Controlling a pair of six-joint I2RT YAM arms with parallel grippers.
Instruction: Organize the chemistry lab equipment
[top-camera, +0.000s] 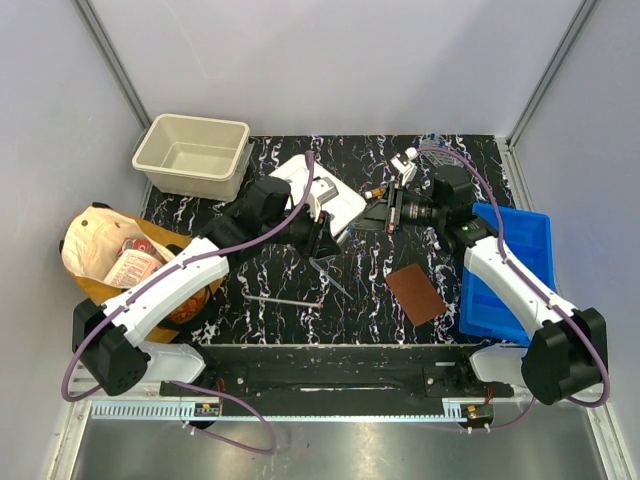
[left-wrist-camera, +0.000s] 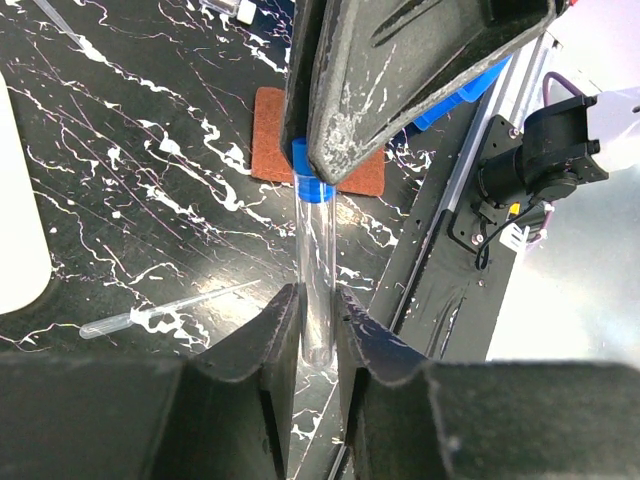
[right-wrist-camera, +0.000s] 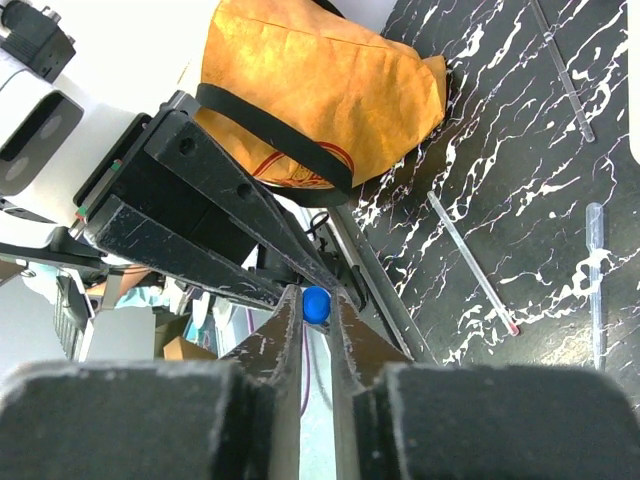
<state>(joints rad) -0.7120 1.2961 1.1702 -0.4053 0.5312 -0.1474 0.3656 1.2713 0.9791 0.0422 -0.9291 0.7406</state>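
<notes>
Left wrist view: the left gripper (left-wrist-camera: 318, 305) is opening its fingers around the clear tube (left-wrist-camera: 318, 250), with a brown mat (left-wrist-camera: 268, 135) beyond the tips. Right wrist view, end-on: the right gripper (right-wrist-camera: 316, 312) pinches the blue cap (right-wrist-camera: 317, 302) between its fingertips. Overhead, the tube can't be made out.

No text, number or brand can be read in any of the views. The red-and-white packets (top-camera: 132, 265) inside the orange cloth bag (top-camera: 85, 225) carry print, but it is too small and blurred to make out. On the outside of the bag, the right wrist view shows a red curved line mark (right-wrist-camera: 300, 165). No letters can be told in it.
</notes>
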